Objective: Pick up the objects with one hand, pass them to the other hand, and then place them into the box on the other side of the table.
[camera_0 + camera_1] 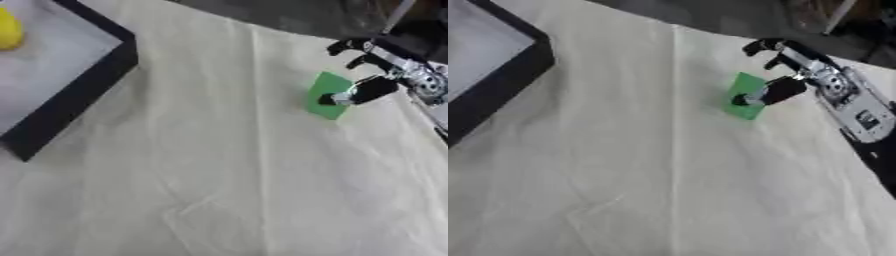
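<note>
Green block (327, 95) at about two o'clock on the cloth-covered counter (227, 175), slightly tilted. Right hand (785, 75) at its three o'clock edge, thumb tip on the piece, fingers above; pinched or merely touching, cannot tell. Black-walled box (79, 90) far off at ten o'clock; left hand nowhere in sight.

Staged test setup suggested, lab-like rather than home. Table (219, 165) covered by creased cream cloth (623, 175) — fold lines seen. Black-walled box (83, 90) with pale floor set at left edge. Dark floor and blurred dark equipment seen beyond far edge — kind cannot be told.
</note>
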Controlling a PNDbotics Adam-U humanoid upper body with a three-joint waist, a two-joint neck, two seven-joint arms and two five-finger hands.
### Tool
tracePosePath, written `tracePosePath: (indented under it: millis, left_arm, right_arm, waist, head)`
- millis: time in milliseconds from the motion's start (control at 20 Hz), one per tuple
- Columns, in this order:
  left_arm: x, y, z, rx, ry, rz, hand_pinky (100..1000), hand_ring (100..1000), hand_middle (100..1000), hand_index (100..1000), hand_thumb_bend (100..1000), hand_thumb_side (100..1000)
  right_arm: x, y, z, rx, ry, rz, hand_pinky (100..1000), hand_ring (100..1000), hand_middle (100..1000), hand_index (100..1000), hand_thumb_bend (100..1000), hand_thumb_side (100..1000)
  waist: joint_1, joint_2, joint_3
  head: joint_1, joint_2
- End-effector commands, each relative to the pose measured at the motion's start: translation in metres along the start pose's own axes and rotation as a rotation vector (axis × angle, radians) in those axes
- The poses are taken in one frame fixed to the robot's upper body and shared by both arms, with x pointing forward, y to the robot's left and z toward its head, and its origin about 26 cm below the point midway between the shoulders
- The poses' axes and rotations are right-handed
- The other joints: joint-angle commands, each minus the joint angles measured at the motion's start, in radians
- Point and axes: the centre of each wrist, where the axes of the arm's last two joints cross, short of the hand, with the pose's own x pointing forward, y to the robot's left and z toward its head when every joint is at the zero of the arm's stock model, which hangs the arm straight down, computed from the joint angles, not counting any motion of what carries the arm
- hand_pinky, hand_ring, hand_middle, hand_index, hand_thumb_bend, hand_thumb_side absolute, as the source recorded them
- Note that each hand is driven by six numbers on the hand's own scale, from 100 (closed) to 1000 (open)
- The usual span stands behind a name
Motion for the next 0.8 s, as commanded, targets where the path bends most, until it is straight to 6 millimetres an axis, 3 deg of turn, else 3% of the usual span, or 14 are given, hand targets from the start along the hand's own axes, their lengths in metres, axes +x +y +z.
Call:
tracePosePath:
  millis: [50,800]
  left_arm:
    - [0.007,0.002,-0.001,0.004,-0.029,-0.013,935,649,609,678,100,671]
    - [0.007,0.001,-0.001,-0.001,-0.034,-0.018,957,633,612,674,100,668]
  right_arm:
    - [-0.002,-0.017,0.003,-0.043,0.023,0.054,785,993,807,871,681,257]
    - [-0.018,-0.01,0.008,0.009,0.084,0.087,861,998,819,886,682,298]
  waist:
    - [0.008,-0.016,0.0]
    - [0.0,0.002,0.021]
  head:
    - [-0.006,-0.017]
    - [-0.017,-0.028]
